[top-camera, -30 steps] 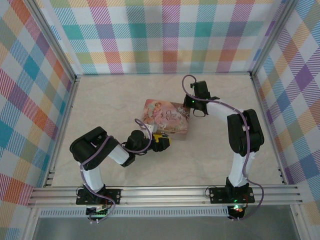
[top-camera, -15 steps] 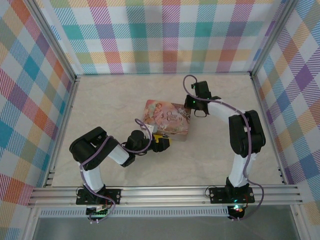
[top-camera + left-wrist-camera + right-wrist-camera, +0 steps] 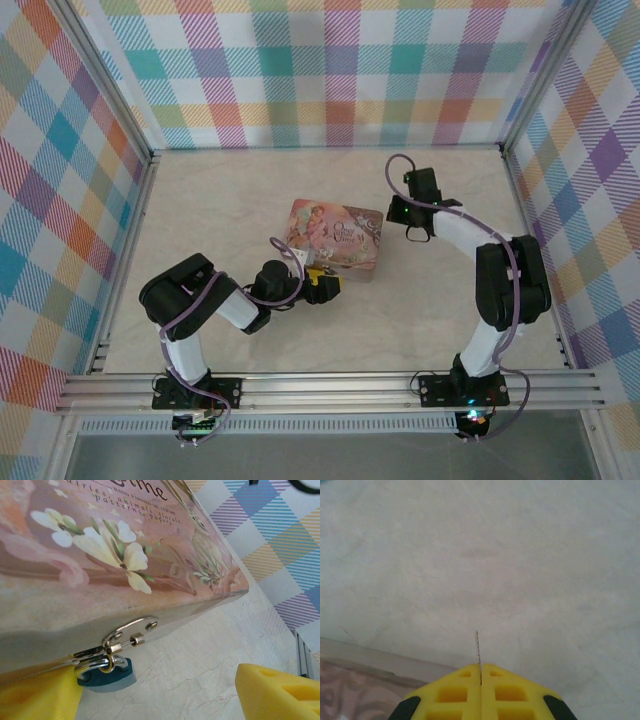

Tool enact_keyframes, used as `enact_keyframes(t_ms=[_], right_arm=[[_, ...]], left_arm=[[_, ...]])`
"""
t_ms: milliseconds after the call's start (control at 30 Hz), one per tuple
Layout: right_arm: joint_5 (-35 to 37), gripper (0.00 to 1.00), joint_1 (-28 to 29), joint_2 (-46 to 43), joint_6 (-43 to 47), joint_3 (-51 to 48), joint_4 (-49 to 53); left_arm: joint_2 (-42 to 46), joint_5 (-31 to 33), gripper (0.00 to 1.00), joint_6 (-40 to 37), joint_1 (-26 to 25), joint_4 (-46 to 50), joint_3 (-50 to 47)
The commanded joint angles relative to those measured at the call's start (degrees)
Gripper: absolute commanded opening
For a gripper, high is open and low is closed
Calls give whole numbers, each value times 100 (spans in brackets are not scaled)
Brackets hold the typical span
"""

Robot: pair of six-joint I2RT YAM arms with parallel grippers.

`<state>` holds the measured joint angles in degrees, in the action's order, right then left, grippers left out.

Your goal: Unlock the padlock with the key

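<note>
Now that the right arm has swung rightward off the tin (image 3: 335,240), right fingers (image 3: 455,694) hang over bare bench (image 3: 520,555), pinched shut on the key (image 3: 477,647). Unmoved, left fingers (image 3: 272,692) are spread apart, with the padlock (image 3: 111,676) hanging from the tin's hasp just beside one.

One tin (image 3: 335,240), one padlock (image 3: 112,677), one key (image 3: 477,647), two grippers: left gripper (image 3: 160,695), right gripper (image 3: 481,671).

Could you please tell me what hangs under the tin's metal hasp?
The teal padlock hangs there by its shackle. Its left end is in front of a yellow finger, and no keyhole shows.
</note>
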<state>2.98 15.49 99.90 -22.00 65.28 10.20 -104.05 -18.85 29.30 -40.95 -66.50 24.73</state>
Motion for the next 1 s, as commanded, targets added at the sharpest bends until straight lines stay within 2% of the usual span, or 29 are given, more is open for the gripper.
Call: enact_keyframes(t_ms=[0,233,533,967], right_arm=[[-69,0,124,-34,-85,-207,26],[-154,0,435,162,-191,-334,-190],[-184,0,437,153,-138,-314,-220],[-323,0,455,465,-120,192,-49]], left_arm=[[-184,31,81,-56,19,-232,150],[-574,-48,81,48,17,-404,451],[-49,-119,74,-59,43,-396,158],[128,-134,72,-36,52,-416,-18]])
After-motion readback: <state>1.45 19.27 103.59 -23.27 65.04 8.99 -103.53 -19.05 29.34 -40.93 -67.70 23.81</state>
